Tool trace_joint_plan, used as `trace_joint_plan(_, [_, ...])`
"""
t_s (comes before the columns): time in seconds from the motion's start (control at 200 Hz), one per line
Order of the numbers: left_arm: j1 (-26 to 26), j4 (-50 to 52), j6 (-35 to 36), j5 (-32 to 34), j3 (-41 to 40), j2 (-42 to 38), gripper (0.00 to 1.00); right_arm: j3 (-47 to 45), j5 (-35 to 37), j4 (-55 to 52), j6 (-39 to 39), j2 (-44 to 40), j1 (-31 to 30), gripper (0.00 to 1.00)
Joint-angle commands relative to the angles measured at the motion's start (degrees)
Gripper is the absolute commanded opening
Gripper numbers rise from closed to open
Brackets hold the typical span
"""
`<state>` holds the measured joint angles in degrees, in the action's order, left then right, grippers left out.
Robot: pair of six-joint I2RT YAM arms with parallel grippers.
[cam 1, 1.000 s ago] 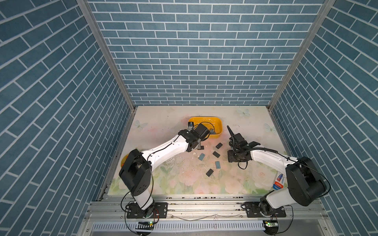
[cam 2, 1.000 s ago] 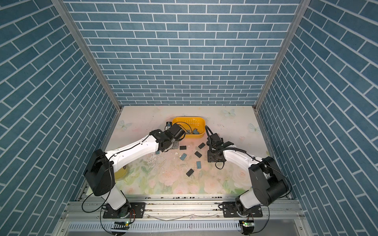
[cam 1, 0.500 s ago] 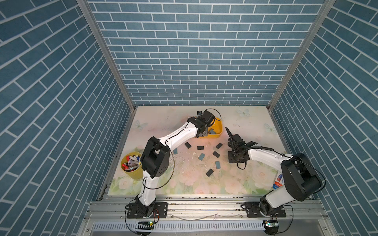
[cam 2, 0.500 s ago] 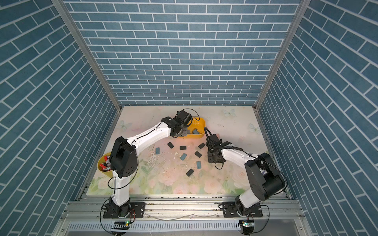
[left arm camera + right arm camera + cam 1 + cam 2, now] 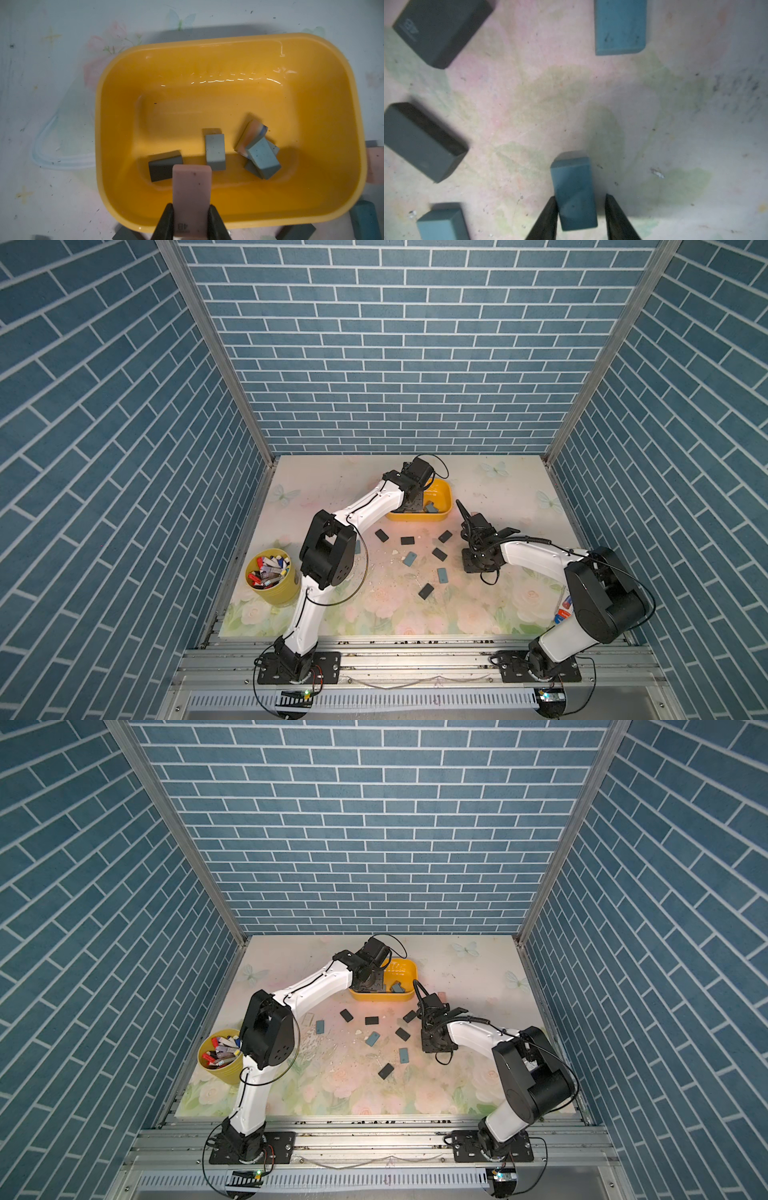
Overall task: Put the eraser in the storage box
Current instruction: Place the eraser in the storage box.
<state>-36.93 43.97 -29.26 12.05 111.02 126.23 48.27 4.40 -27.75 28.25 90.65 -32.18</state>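
1. Above the rim of the storage box [image 5: 228, 62], the left jaws pinch a pink eraser [image 5: 191, 193] by its long sides. Most of its length pokes out past the tips, over the tub's inner slope.
2. The step in hand looks like the release. The held end is still level with the rim, so I would carry the eraser a little further over the floor of the tub before letting go. Otherwise it may tip back onto the counter [image 5: 498, 489].
3. A dark grey eraser [image 5: 164, 166] lies in the tub just beyond the pink one's free end, a grey-blue eraser [image 5: 215, 151] sits beside it, and a small pile [image 5: 261, 158] lies further along. The bare middle of the floor is probably the safer spot. A drop from low down should keep the rubber from bouncing out of so shallow a wall.
4. Spread the jaws evenly and lift straight up, because soft rubber can cling to one side and get dragged along.
5. The right jaws are spread around a blue eraser [image 5: 574, 193] lying flat on the counter and do not pinch it yet. One tip is at its side and a gap shows at the other. Centring before closing should stop it swivelling, and a deeper reach would help, since only its end sits between the tips.
6. Other erasers lie close by, so the right arm should lift clear before it travels, and only once the left arm has left the tub.
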Motion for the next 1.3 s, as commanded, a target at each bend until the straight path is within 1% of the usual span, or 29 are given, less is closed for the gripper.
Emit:
trace_joint_plan(0.0, [0.6, 1.6, 1.2, -1.3, 2.2, 2.3, 0.26, 1.3, 0.2, -0.2, 0.5, 1.3, -0.3, 0.34])
trace_joint_plan(0.125, [0.9, 2.9, 1.5, -2.1, 4.3, 4.6, 0.27, 1.4, 0.1, 0.0, 0.5, 1.6, -0.3, 0.31])
trace_joint_plan(0.28, [1.1, 2.9, 1.6, -2.6, 4.9, 6.1, 0.30, 1.4, -0.1, 0.1, 0.5, 1.6, -0.4, 0.26])
trace_joint_plan(0.425, [1.1, 3.0, 1.5, -3.0, 5.1, 6.9, 0.36, 1.3, -0.2, 0.1, 0.5, 1.5, -0.5, 0.22])
trace_joint_plan(0.53, [1.2, 3.0, 1.4, -3.4, 5.0, 7.2, 0.38, 1.2, -0.1, 0.3, 0.5, 1.1, -0.6, 0.20])
trace_joint_plan(0.725, [1.2, 3.0, 1.4, -4.4, 5.4, 6.6, 0.45, 0.8, 0.3, 0.5, 0.5, 0.0, -0.6, 0.18])
trace_joint_plan(0.79, [1.1, 3.2, 1.3, -4.6, 5.7, 6.0, 0.50, 0.7, 0.3, 0.7, 0.5, -0.5, -0.6, 0.18])
trace_joint_plan(0.98, [1.2, 3.3, 1.6, -5.0, 6.2, 3.0, 0.63, 0.0, 0.3, 1.5, 0.4, -2.1, -0.6, 0.17])
trace_joint_plan(1.125, [1.2, 3.7, 1.8, -4.3, 6.5, -0.4, 0.69, -0.5, 0.3, 2.1, 0.2, -3.2, -0.6, 0.16])
trace_joint_plan(1.295, [1.1, 3.6, 2.2, -1.5, 4.6, -6.4, 0.76, -0.8, 0.7, 2.4, 0.1, -4.6, -0.6, 0.15])
